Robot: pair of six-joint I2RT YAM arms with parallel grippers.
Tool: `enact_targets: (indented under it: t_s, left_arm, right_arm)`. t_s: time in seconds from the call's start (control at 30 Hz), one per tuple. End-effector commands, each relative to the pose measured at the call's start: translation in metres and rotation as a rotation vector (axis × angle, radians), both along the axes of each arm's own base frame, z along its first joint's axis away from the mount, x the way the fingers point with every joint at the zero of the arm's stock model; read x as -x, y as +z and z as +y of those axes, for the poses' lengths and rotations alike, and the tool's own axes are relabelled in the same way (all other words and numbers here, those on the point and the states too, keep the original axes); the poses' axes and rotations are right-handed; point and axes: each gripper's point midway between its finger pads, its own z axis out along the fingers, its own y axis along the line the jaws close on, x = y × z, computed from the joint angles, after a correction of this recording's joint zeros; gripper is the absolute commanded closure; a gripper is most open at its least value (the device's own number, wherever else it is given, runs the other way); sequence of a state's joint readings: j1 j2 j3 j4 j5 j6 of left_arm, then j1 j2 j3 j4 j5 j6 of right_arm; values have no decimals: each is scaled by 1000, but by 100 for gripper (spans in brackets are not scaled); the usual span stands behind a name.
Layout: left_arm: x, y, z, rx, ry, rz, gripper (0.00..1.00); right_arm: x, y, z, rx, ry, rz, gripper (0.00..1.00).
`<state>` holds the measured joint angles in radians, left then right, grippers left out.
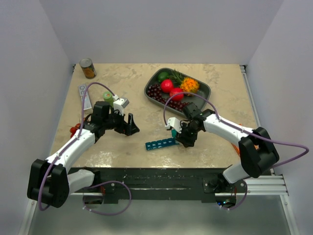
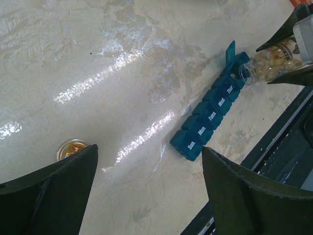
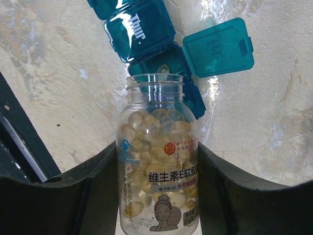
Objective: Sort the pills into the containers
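Pouring, were you? Where did the pills [image 3: 151, 132] sit?

Inside the clear bottle [image 3: 159, 156], heaped toward its neck. My right gripper [image 3: 157, 196] was clamped round the bottle's body. The bottle lay tilted, its mouth right over the organiser [image 2: 210, 115], at the one open cell [image 3: 142, 63] next to the cell marked Thur. That cell's lid [image 3: 217, 46] stood flipped back. One capsule showed at the lip; whether it was already in the cell I couldn't tell.

What did the pour call for?

I judged it wanted a slow extra tilt with the mouth low over that cell, so one capsule rolled out rather than a heap. The strip looked light and nothing held it, so a nudge from the rim could have slid it.

And your other arm?

My left gripper [image 1: 129, 127] hung with jaws spread and nothing between them, off past the organiser's Sun end. What looked like a small round amber cap [image 2: 72, 148] lay farther out that way. The fruit tray [image 1: 208, 89] stood beyond the organiser, apart from the pour. Nothing blocked the open cell.
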<state>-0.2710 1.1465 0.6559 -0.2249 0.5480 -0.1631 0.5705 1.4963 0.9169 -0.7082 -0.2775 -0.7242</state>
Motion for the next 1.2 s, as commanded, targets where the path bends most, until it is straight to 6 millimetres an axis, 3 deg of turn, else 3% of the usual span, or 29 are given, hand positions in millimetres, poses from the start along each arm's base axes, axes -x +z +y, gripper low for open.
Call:
enact_targets:
  t_s: [0.0,1.17]
  left_arm:
    - [-5,13,-6,14,-38,-61,9]
    - [-6,19,-6,17,-35,-82,10]
  right_arm:
    - [0,10,11,-37,-1,29,95]
    - [1,14,13,-100,-39,72,95]
